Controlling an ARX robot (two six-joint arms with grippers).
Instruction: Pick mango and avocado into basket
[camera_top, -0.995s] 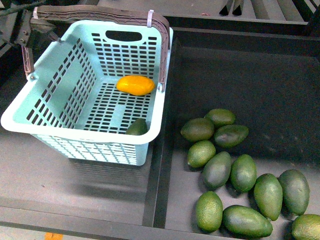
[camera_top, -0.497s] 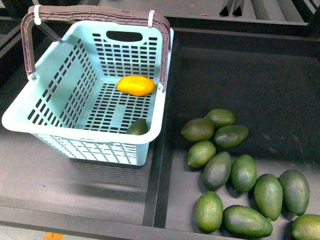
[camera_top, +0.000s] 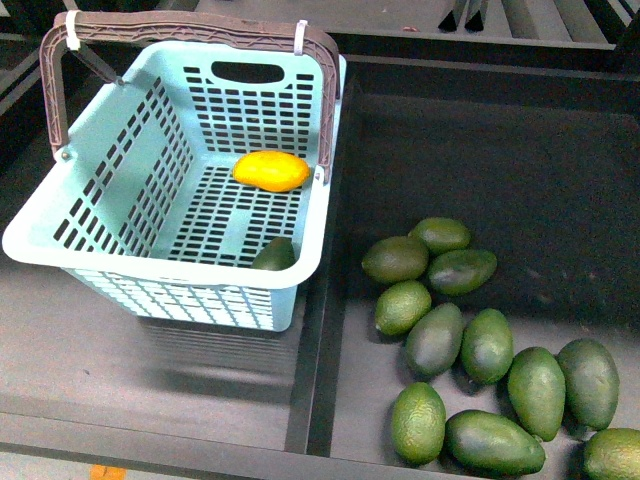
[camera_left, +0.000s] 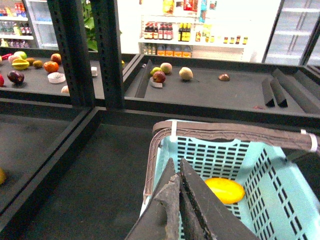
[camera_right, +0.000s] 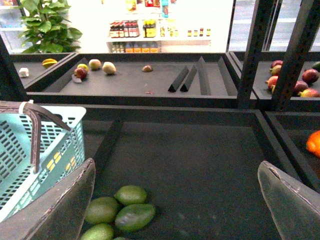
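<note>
The light blue basket (camera_top: 130, 180) stands at the left with its brown handle (camera_top: 190, 30) raised. The yellow-orange mango (camera_top: 271, 170) lies on its floor near the far wall. A dark green avocado (camera_top: 274, 254) lies inside against the near wall. Neither gripper shows in the front view. In the left wrist view my left gripper (camera_left: 178, 162) is shut and empty, above the basket's (camera_left: 260, 165) rim, with the mango (camera_left: 224, 190) just beyond it. In the right wrist view my right gripper (camera_right: 176, 167) is open and empty above the dark tray, apart from the basket (camera_right: 50, 140).
Several loose avocados (camera_top: 470, 340) lie on the dark tray right of the basket, also in the right wrist view (camera_right: 131, 195). A raised divider (camera_top: 320, 340) runs between the basket's tray and theirs. Shelves with other fruit (camera_left: 172, 74) stand behind.
The left gripper, seen a second ago by the handle's left end at the front view's upper left, has left that view. The basket has not shifted. The fruit has not moved.
</note>
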